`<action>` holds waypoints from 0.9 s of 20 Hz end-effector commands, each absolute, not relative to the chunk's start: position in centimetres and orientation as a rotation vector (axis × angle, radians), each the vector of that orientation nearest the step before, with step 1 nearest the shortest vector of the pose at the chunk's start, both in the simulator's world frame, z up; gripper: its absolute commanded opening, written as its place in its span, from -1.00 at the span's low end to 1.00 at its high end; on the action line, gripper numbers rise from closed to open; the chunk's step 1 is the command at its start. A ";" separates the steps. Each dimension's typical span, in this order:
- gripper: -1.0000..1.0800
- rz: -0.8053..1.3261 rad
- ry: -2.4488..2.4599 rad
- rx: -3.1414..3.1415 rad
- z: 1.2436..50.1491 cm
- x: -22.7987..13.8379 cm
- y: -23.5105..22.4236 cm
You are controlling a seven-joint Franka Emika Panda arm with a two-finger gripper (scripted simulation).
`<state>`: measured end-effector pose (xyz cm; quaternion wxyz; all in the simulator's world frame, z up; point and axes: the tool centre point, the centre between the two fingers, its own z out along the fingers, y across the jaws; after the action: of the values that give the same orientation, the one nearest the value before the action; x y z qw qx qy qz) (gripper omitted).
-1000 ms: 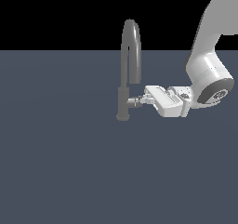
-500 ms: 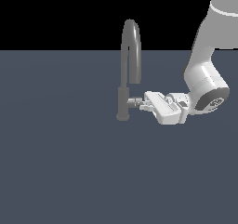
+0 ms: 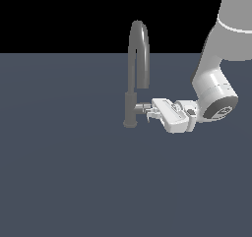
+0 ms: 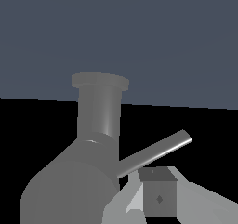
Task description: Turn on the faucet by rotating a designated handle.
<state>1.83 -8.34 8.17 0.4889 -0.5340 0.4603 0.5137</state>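
No readable text, labels, brands or numbers showed anywhere in either view; the cap on the arm's joint bore only a logo-like mark, too coarse to read.

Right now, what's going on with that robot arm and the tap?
A white robot arm is working at the dark-grey faucet, reaching in from the exterior view's right. Its gripper sits level with the small silver handle that sticks out sideways from the faucet's column, with a fingertip right by the thin lever. Whether the jaws actually clamp the handle can't be told.

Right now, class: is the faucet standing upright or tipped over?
Upright. The faucet rises straight from the grey surface, its arched spout on top; the claw is at its side handle.
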 end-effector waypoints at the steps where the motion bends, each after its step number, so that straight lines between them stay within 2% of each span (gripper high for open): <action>1: -1.00 1.265 1.164 -1.273 4.8 1.2 -8.4; 4: -1.00 1.268 1.168 -1.270 4.1 1.3 -8.4; 5: -1.00 1.239 1.116 -1.299 7.7 2.4 -8.7; 18: -1.00 1.260 1.153 -1.278 3.8 3.6 -8.3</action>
<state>3.31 -8.84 5.67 0.4860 -0.5293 0.4628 0.5191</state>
